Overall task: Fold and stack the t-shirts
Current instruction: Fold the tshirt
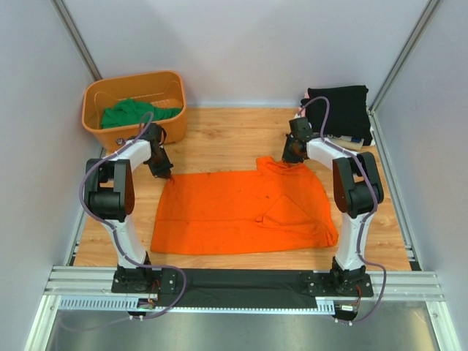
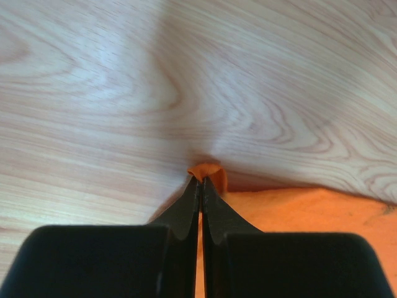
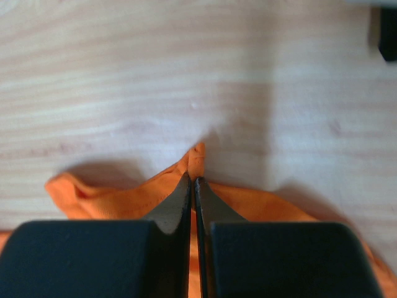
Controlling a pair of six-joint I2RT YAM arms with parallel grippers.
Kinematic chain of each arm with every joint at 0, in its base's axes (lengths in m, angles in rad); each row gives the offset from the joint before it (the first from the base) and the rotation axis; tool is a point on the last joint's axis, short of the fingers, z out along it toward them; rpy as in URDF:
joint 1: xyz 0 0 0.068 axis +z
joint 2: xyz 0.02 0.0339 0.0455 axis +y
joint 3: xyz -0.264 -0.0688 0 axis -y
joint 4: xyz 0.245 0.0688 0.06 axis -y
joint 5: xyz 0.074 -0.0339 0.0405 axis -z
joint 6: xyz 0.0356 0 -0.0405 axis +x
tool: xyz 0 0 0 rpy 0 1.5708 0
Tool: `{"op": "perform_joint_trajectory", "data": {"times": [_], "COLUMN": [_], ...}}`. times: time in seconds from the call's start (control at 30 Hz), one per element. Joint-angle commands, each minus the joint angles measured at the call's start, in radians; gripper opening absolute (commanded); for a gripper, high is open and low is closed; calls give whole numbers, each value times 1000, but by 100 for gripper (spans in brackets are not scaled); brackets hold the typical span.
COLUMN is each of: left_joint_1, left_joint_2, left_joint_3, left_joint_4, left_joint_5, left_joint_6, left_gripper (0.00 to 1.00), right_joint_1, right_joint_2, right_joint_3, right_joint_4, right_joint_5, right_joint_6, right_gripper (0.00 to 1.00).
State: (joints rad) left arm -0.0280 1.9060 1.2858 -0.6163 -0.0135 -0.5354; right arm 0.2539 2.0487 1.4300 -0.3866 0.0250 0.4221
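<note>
At upper left, green t-shirt point(image 1: 133, 114) seen in orange basket point(image 1: 93, 110), left gripper point(image 1: 170, 175) pinched shut on upper-left corner of orange t-shirt point(image 1: 234, 212) spread mid-frame on the surface point(image 1: 219, 139), right gripper point(image 1: 291, 159) pinched shut on its top edge, black t-shirt point(image 1: 340, 110) at upper right.

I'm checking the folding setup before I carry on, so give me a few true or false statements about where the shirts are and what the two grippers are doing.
1. The orange shirt lies spread out on the table. True.
2. The left gripper hangs open above the cloth. False: it is shut on a corner of the orange shirt.
3. The right gripper pinches the orange shirt's far edge. True.
4. The green shirt lies flat on the table. False: it sits bunched in the basket.
5. The black shirt sits at the table's far right corner. True.
</note>
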Motion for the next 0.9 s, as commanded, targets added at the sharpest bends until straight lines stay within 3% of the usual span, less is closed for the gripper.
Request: {"op": "perform_joint_trajectory", "data": {"times": [0.0,0.6,0.87], "left_joint_1": [-7,-7,-7], "left_joint_2": [-123,-613,-751], "left_joint_3": [-19,-365,-453], "left_joint_4": [23,50,33], "left_joint_5": [6,6,-17], "left_joint_6": [-12,-20,-32], "left_gripper": [0,0,0], "right_joint_1": [1,12,13], "right_joint_2": [-175,-804,-1077], "right_joint_3": [-77,-565,-704], "right_joint_4": [9,-44,-159], "right_joint_5": [-11,-7,107], "right_joint_6": [9,64,141], "right_gripper": [0,0,0]}}
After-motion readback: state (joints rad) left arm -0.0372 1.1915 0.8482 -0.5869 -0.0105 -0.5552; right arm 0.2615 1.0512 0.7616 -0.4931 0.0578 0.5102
